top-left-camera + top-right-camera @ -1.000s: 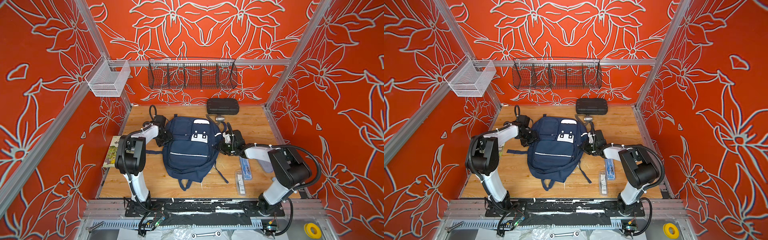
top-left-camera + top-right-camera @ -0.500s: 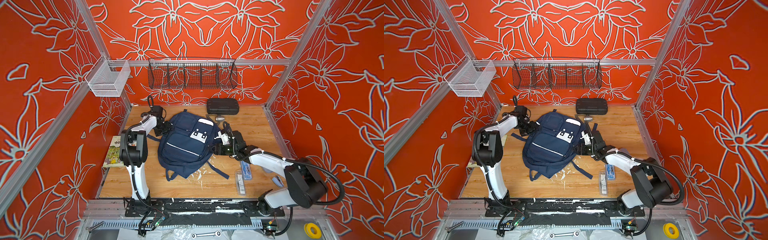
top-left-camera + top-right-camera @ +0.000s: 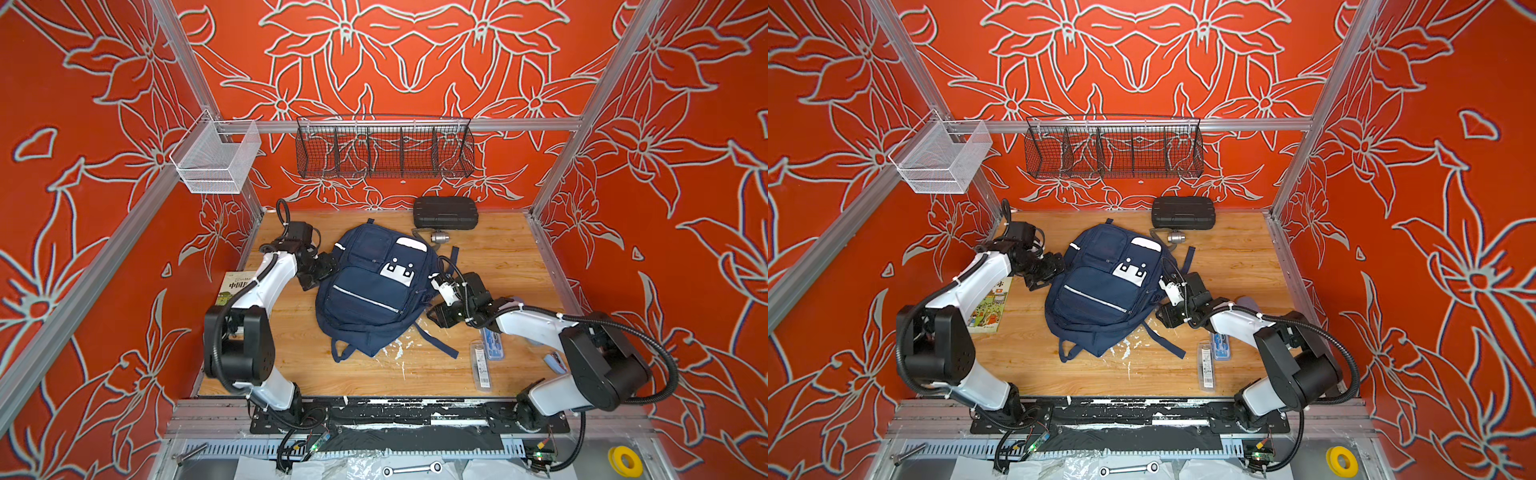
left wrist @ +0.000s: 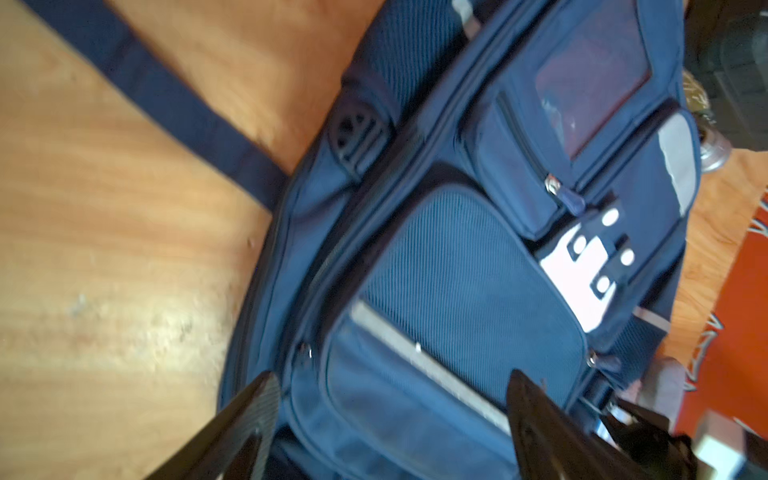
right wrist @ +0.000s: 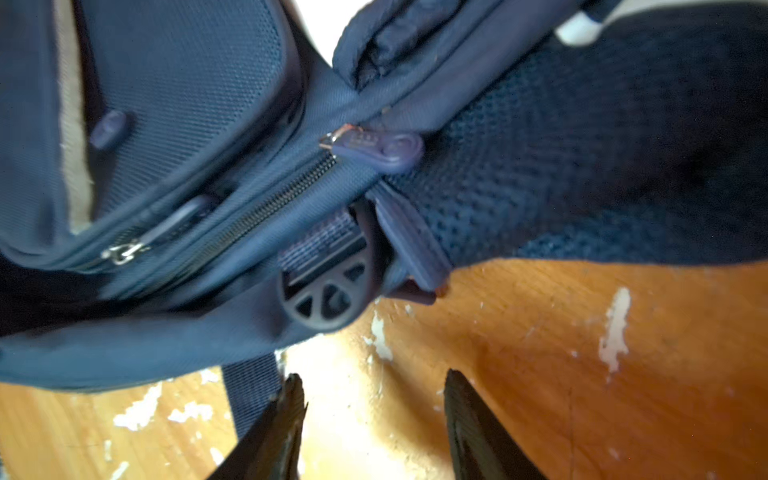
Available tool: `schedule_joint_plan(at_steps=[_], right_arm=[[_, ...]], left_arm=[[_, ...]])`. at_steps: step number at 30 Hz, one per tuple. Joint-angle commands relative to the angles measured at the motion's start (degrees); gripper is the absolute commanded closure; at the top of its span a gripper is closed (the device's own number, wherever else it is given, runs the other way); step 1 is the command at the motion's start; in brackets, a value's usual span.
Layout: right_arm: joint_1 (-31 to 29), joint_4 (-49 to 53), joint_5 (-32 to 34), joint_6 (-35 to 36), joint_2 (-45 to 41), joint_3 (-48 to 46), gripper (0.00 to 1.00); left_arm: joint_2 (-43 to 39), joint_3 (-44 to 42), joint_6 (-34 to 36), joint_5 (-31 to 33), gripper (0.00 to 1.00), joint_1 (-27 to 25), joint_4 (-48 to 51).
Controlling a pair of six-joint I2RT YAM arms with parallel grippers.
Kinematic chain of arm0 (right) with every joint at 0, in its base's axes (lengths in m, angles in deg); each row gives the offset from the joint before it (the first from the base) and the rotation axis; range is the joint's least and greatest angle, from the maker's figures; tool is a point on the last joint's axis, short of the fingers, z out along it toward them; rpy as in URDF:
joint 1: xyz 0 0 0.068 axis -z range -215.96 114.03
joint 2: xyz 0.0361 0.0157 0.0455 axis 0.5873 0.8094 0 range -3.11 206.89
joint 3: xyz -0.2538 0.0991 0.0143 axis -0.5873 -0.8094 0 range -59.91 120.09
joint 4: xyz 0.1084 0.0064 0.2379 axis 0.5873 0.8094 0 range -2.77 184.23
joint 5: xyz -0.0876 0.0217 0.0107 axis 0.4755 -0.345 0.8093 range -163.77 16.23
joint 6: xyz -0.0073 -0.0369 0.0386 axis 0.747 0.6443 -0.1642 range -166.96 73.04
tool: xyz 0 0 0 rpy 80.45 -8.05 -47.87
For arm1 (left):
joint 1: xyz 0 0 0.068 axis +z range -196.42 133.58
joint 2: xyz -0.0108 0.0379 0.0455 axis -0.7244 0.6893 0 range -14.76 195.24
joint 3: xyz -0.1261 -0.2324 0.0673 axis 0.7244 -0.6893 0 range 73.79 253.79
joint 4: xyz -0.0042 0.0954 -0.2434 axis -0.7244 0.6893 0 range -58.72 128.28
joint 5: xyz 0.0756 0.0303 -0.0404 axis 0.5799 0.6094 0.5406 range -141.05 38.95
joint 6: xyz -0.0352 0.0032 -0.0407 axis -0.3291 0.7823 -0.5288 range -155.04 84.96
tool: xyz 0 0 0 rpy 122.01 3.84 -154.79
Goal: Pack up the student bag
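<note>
Student bag (image 3: 376,291) lies flat at mid-table, front pockets up, top toward the back wall and slightly skewed, straps trailing toward the near edge. I judge it is set there so each arm can reach one flank. Every zip I can see is shut, with the main zip pull (image 5: 374,149) parked at its end. The book (image 3: 988,309) and clear packet (image 3: 480,368) lie out on the table (image 3: 498,257), so I judge packing has not begun. Left gripper (image 4: 390,376) stands just beside the bag's upper left flank, jaws wide with nothing between them; that arm is folded at the elbow, wrist turned inward. Right gripper (image 5: 370,374) sits low at the lower right flank, jaws partly spread over bare wood and empty. Its forearm is stretched nearly level, aimed at the side buckle (image 5: 328,291).
</note>
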Motion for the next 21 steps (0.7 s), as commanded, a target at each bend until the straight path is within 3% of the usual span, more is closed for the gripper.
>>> schedule_joint_plan(at_steps=[1,12,18,21], right_arm=[[-0.07,0.54,-1.96,7.43,2.79,3.69,0.45],[-0.48,12.26,2.09,8.67,10.46,17.18,0.43],[-0.58,18.1,-2.11,12.39,14.44,23.97,0.46],[-0.56,23.57,-1.21,11.92,18.58,28.42,0.48]], left_arm=[[-2.65,-3.59,-4.57,-2.96,0.14,-0.72,-0.18],[-6.46,-8.12,-5.91,-2.4,0.14,-1.46,-1.13],[-5.4,-8.83,-5.86,-3.41,0.14,-1.45,-1.39],[-5.07,-9.01,-5.62,-3.32,0.14,-1.46,-1.66]])
